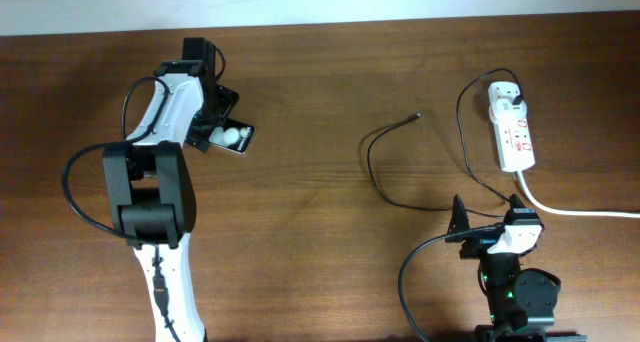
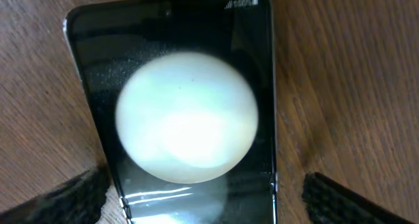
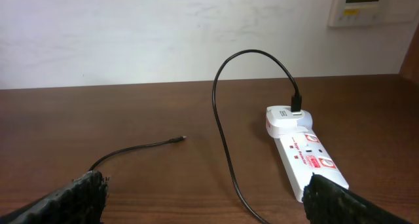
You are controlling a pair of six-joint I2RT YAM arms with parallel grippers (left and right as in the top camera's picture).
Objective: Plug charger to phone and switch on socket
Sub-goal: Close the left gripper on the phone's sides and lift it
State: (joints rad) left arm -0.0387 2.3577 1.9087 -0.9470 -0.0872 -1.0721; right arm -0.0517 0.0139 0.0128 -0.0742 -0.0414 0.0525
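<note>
Nearest the robot's edge of the counter [image 1: 300, 232], the right jaws are held raised by their own base, spread wide with nothing between, pads [image 3: 69, 201] at either lower corner of the wrist view. Ahead of them the charger [image 3: 216, 106] cable loops over the wood. Its connector tip [image 3: 182, 139] lies free, ahead and to the left of those jaws, the last stretch running crosswise to their line of sight. Further on and to the right is the socket [image 1: 516, 134], long axis running away from the arm, with the white plug adapter [image 3: 286, 119] seated at its far end; switch position too small to read. Farthest, across on the left side, the left jaws sit over the phone [image 2: 190, 86], spread, straddling its narrow width, with a gap showing on one side, so not pinching by my reading. Phone lies flat, well apart from the tip. Judgement: right arm is the nearer to the tip, which must travel left to reach the phone
</note>
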